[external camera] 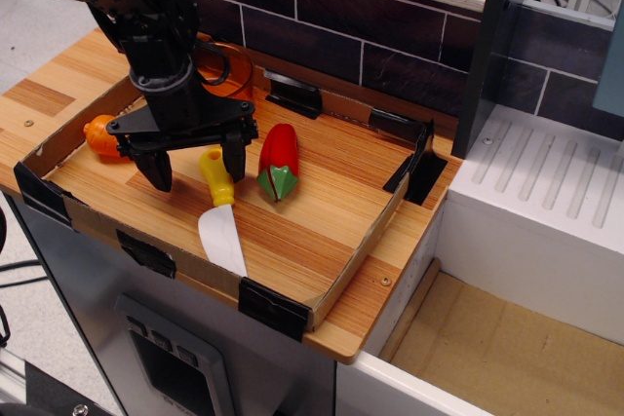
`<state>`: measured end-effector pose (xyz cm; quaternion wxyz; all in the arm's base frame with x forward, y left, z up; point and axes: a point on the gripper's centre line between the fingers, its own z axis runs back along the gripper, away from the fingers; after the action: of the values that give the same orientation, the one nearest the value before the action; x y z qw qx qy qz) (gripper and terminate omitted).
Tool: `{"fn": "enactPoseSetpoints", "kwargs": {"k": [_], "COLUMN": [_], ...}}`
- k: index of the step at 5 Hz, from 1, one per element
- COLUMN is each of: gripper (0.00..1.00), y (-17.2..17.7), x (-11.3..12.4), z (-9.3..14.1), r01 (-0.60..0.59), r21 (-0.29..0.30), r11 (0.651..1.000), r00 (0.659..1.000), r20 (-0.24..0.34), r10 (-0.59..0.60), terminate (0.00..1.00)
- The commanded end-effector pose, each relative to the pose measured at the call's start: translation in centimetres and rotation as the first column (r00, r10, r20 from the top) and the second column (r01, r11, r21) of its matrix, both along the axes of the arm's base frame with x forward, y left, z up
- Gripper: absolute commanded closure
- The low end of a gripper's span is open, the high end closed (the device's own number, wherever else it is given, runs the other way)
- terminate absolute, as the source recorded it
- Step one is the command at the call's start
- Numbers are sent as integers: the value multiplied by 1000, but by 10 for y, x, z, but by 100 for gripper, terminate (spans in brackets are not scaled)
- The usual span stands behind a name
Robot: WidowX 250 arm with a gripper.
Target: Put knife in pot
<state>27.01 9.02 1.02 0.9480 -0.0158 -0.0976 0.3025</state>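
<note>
The knife point(219, 207) lies flat on the wooden board, yellow handle toward the back, white blade pointing to the front edge. My gripper point(196, 167) hangs open just above the handle end, one finger to its left and one point(235, 153) to its right, touching nothing that I can see. The orange-brown pot point(229, 69) stands at the back left, partly hidden behind my arm.
A red pepper with green stem point(278, 162) lies just right of the knife. An orange toy carrot point(103, 136) lies at the left behind my arm. A low cardboard wall point(366, 250) with black tape corners rings the board. A tiled wall rises behind.
</note>
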Motion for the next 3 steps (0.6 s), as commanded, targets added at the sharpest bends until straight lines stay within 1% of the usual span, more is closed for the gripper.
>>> {"fn": "enactPoseSetpoints", "kwargs": {"k": [1, 2, 3], "gripper": [0, 100, 100], "y": [3, 1, 0], "x": [10, 10, 9], "z": [-5, -9, -6], "r01": [-25, 3, 0], "r21": [40, 51, 37], "r11": [999, 999, 999], "r00": [1000, 1000, 1000], "r20": [8, -2, 1], "r10": [25, -3, 0], "terminate": [0, 0, 0]}}
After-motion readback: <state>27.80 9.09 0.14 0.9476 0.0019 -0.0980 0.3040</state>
